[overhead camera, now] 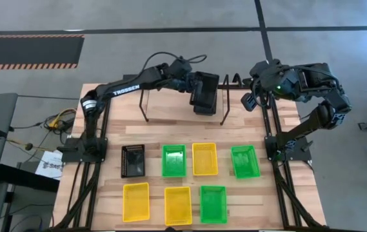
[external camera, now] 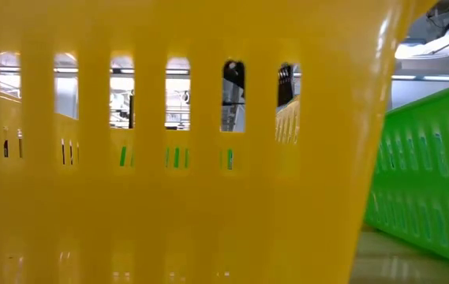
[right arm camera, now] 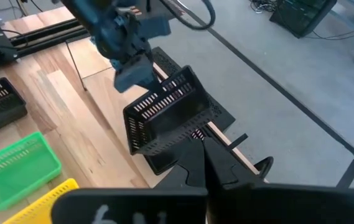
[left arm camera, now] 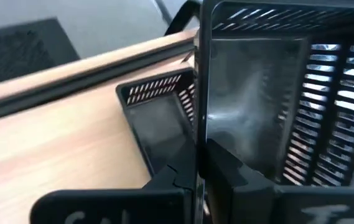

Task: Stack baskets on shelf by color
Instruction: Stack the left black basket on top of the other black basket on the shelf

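A: Left claw [overhead camera: 191,85]?
B: Clamped on a black basket's [left arm camera: 270,112] wall, held tilted over another black basket [left arm camera: 158,118] at the shelf [overhead camera: 183,96].
A: Right claw [right arm camera: 204,146]?
B: Closed, empty, beside the shelf's end.
A: Remainder?
B: Yellow [overhead camera: 204,158], green [overhead camera: 174,160] baskets lay on the tabletop [overhead camera: 106,109].

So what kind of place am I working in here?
Likely a robotics lab or workshop: a wooden table in a black frame, bare concrete floor with hazard-striped matting, and loose cables beside the table.
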You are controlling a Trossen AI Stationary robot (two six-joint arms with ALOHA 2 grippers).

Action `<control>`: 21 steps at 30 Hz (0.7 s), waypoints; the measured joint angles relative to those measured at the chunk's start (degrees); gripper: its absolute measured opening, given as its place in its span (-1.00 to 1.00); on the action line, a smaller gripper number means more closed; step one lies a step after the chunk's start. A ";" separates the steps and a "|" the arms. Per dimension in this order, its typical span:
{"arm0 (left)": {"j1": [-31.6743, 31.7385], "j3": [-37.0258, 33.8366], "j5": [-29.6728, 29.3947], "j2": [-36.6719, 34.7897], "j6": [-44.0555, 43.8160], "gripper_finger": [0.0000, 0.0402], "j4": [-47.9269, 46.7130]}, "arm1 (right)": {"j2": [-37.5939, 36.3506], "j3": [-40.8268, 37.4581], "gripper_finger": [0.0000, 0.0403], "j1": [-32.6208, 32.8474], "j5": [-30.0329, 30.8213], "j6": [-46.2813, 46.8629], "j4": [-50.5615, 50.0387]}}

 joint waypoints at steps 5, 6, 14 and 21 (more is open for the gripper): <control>0.25 0.19 -1.44 0.45 -2.67 -1.00 0.25 | 0.00 0.00 -1.00 0.00 0.00 -0.99 0.00; 0.41 0.12 -1.44 0.52 -3.07 -1.00 -0.22 | 0.00 0.00 -1.00 0.00 0.00 -0.98 0.00; -0.02 0.09 -1.97 2.83 -5.61 -1.00 0.71 | -0.02 0.00 -1.00 0.00 0.03 -0.97 0.02; -0.52 0.16 -3.02 4.21 -6.86 -1.00 0.81 | -0.02 0.00 -1.00 0.00 0.04 -1.06 0.02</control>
